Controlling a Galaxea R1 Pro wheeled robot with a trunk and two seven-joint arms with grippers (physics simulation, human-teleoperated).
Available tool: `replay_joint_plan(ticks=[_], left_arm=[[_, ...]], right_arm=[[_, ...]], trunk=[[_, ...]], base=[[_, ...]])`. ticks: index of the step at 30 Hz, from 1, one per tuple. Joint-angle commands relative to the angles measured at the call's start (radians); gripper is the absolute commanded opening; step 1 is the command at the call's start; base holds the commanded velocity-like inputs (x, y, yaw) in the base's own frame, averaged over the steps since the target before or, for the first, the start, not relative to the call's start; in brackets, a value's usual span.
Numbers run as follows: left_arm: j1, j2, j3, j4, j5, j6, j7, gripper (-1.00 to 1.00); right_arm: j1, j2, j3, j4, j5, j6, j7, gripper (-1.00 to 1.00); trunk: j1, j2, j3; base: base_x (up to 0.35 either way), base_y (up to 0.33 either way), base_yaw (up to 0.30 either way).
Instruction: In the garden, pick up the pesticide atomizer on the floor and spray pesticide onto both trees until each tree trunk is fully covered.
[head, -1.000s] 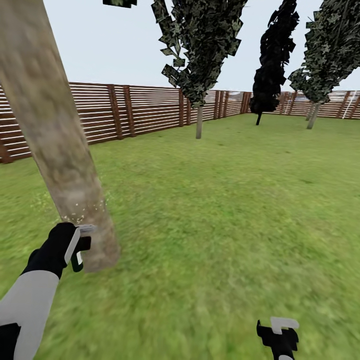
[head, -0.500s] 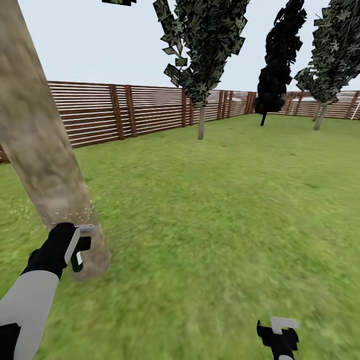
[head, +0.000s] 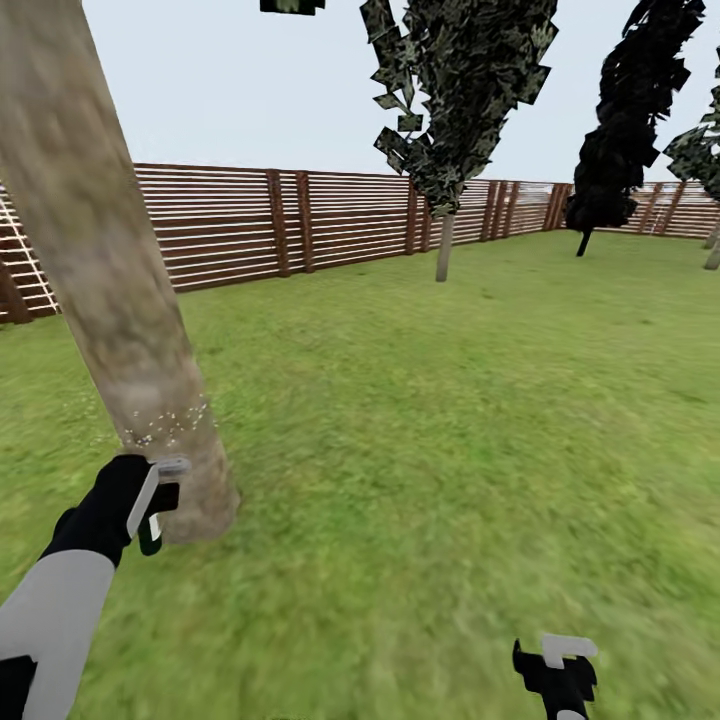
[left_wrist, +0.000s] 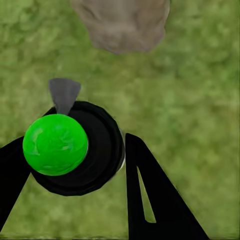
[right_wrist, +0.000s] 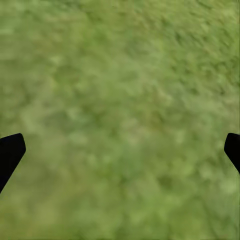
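A thick grey-beige tree trunk (head: 110, 290) leans up the left of the head view, and its base (left_wrist: 122, 22) shows in the left wrist view. Whitish pesticide specks (head: 165, 425) dot the trunk low down. My left gripper (head: 155, 497) is right beside the trunk's base, shut on the pesticide atomizer (head: 150, 538). The left wrist view looks down on the atomizer (left_wrist: 75, 150) as a black round bottle with a bright green top, held between the black fingers (left_wrist: 150, 195). Low on the right, my right gripper (head: 560, 665) hangs open over bare grass (right_wrist: 120, 100).
Green lawn (head: 450, 430) spreads to the right and ahead. A brown slat fence (head: 230, 225) rings it. A thin-trunked tree (head: 445, 245) and a black cypress (head: 625, 110) stand far back by the fence.
The whole head view has shifted right, so the camera has turned left. Both grippers sit at the same spots in the picture. The specks stay on the lower trunk.
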Motion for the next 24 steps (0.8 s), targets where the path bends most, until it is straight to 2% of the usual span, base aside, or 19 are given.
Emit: replay_joint_plan(ticks=[1, 7, 12, 15, 18, 21, 24], left_arm=[[0.005, -0.001, 0.001, -0.001, -0.001, 0.004, 0.002, -1.0], [0.011, -0.008, 0.001, 0.026, 0.006, -0.007, 0.0, -1.0], [0.012, -0.011, 0.003, 0.078, -0.002, -0.077, 0.003, -1.0], [0.016, -0.007, 0.006, 0.088, -0.006, -0.079, 0.009, -1.0], [0.056, -0.001, 0.009, 0.081, -0.003, -0.081, 0.017, -1.0], [0.062, 0.0, 0.01, 0.084, 0.001, -0.08, 0.016, -1.0], [0.063, 0.0, 0.01, 0.08, 0.003, -0.079, 0.014, -1.0]], right_arm=[[-0.001, 0.0, -0.007, 0.002, 0.01, -0.004, -0.003, 1.0], [-0.001, 0.0, -0.007, 0.002, 0.01, -0.004, -0.003, 1.0], [-0.001, 0.0, -0.007, 0.002, 0.01, -0.004, -0.003, 1.0], [-0.001, 0.0, -0.007, 0.002, 0.01, -0.004, -0.003, 1.0], [-0.001, 0.001, -0.007, 0.003, 0.01, -0.004, -0.003, 1.0], [-0.001, 0.003, -0.007, 0.002, 0.01, -0.004, -0.003, 1.0], [-0.001, 0.002, -0.007, 0.003, 0.01, -0.004, -0.003, 1.0]], trunk=[[0.0, 0.0, -0.001], [0.0, 0.0, -0.001], [0.0, 0.0, -0.001], [0.0, 0.0, -0.001], [0.0, 0.0, -0.001], [0.0, 0.0, -0.001], [0.0, 0.0, -0.001]], base=[[-0.015, -0.282, 0.274], [0.121, -0.259, 0.127], [0.176, -0.213, 0.006], [0.038, -0.039, 0.173], [0.004, -0.004, 0.265], [0.0, 0.0, 0.226], [0.145, -0.036, 0.026]])
